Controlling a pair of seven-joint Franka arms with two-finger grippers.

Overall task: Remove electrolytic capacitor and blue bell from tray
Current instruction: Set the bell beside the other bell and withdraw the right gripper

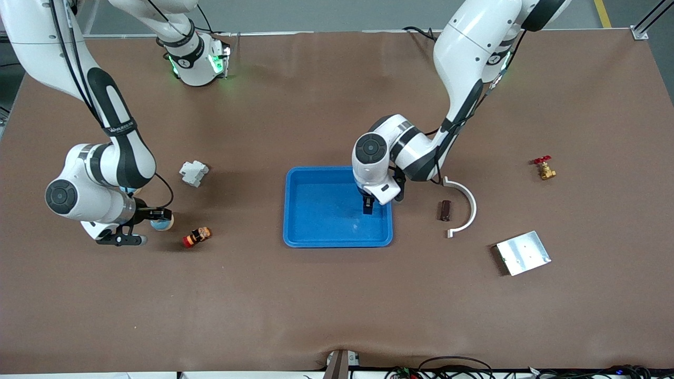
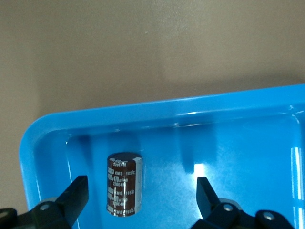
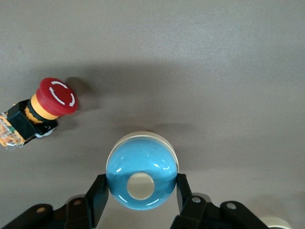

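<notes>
A brown cylindrical capacitor (image 2: 125, 183) lies on its side on the floor of the blue tray (image 1: 337, 243), close to a corner of it. My left gripper (image 1: 367, 206) hangs low over the tray's end toward the left arm. In the left wrist view the left gripper (image 2: 141, 181) is open, its fingers (image 2: 78, 188) well apart on either side of the capacitor and not touching it. The blue dome bell (image 1: 162, 223) with a white button sits toward the right arm's end. My right gripper (image 3: 142, 186) is shut on the bell (image 3: 142, 177), a little above the table.
A red-capped push button (image 1: 197, 237) lies beside the bell. A white plastic part (image 1: 193, 173) sits farther from the camera. Toward the left arm's end lie a small brown block (image 1: 445, 210), a white curved piece (image 1: 447, 183), a metal plate (image 1: 523, 252) and a brass valve (image 1: 544, 168).
</notes>
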